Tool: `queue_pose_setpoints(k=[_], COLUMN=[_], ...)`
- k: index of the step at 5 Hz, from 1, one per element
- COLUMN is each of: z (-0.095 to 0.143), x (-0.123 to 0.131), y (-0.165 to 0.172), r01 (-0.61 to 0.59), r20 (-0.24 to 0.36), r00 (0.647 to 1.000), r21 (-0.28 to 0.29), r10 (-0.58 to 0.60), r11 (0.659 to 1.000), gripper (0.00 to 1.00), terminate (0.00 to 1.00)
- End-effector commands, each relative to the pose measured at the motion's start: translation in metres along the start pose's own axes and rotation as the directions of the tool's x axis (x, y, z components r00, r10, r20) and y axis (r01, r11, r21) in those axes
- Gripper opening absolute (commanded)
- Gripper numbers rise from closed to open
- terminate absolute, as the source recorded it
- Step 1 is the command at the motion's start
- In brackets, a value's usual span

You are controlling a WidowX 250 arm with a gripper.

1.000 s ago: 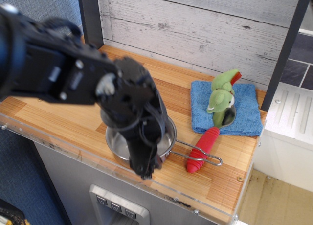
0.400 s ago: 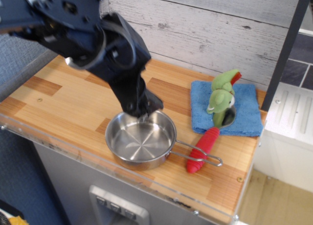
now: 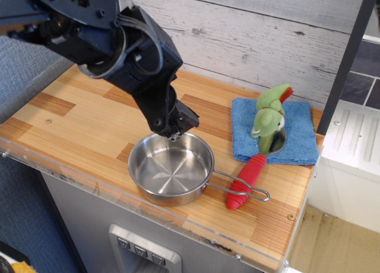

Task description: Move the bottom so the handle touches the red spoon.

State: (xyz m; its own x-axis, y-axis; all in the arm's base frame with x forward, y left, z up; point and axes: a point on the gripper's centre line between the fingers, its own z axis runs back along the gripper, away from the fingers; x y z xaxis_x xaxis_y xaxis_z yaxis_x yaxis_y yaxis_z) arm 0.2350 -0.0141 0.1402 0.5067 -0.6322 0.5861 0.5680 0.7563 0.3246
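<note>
The small shiny steel pan [image 3: 171, 169] sits near the counter's front edge. Its wire loop handle [image 3: 240, 188] points right and lies across the thick ribbed red handle of the spoon [image 3: 244, 181], touching it. The spoon's metal bowl [image 3: 277, 141] rests on the blue cloth [image 3: 297, 130] under the green plush toy [image 3: 270, 116]. My black gripper [image 3: 176, 129] hovers just above the pan's far rim, holding nothing; its fingers are spread wide open, but their gap is hard to make out.
A grey plank wall runs behind the wooden counter [image 3: 77, 118]. A dark post [image 3: 347, 59] and a white unit [image 3: 350, 160] stand at the right. The counter's front edge has a clear plastic lip [image 3: 89, 184].
My arm has lifted out of the pan and drawn back up and left; the pan, hidden before, now shows whole. Pan, handle and spoon have not moved.
</note>
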Motion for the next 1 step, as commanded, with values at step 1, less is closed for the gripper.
queue_pose_setpoints(k=[1], z=[0.0099], x=[0.0022], y=[0.011], r01=[0.0], r20=[0.018], r00=[1.0], r21=[0.026], r10=[0.0], r11=[1.0], gripper=[1.0], terminate=[1.0])
